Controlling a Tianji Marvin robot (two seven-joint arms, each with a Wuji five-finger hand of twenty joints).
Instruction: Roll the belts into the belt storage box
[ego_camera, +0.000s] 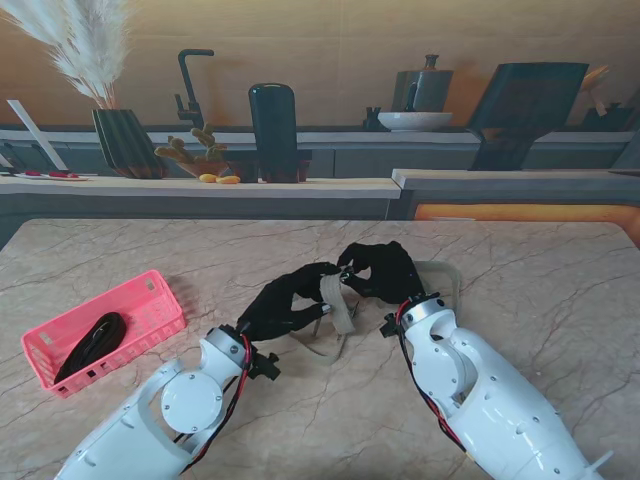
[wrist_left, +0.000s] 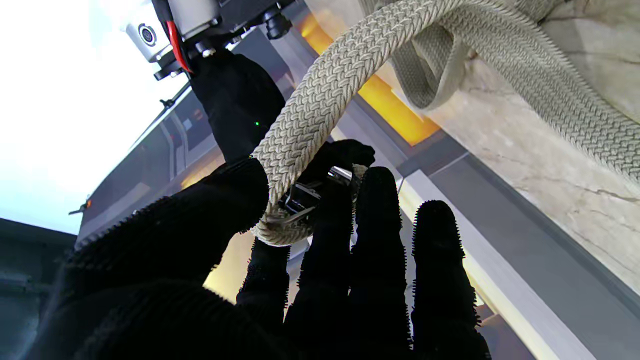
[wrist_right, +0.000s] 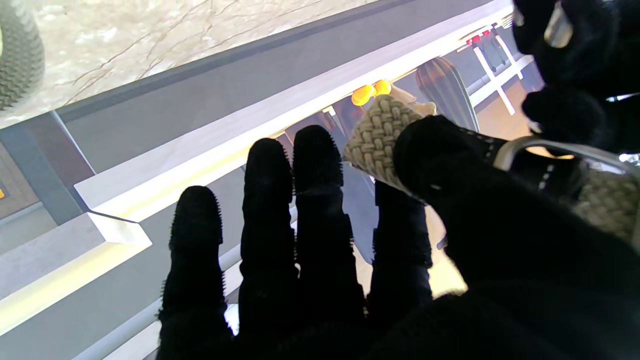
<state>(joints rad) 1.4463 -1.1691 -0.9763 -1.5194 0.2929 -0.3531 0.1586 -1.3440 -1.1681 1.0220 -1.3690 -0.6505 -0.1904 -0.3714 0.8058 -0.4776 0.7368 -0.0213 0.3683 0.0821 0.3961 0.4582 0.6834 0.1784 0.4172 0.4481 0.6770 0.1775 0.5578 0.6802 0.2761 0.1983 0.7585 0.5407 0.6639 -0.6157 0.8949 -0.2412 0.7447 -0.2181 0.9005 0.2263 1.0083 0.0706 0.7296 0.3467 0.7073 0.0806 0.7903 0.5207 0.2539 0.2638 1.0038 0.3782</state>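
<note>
Fingers: left hand (ego_camera: 285, 305) is closing on the buckle end of the beige woven belt (ego_camera: 338, 305); right hand (ego_camera: 385, 272) thumb + index clamp same belt.
Belt pos: lifted mid-table btwn both hands, rest trailing loose.
Done: 1 black belt (ego_camera: 92, 343) in pink storage box (ego_camera: 150, 300).
Left: roll beige belt, box it.

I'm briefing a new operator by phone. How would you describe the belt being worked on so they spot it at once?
On the marble-patterned table, look to the middle, where the two black-gloved hands meet. The beige woven fabric belt hangs between the left hand and right hand, its slack looping onto the table. The other belt is black and lies in the pink plastic basket at the left.
</note>
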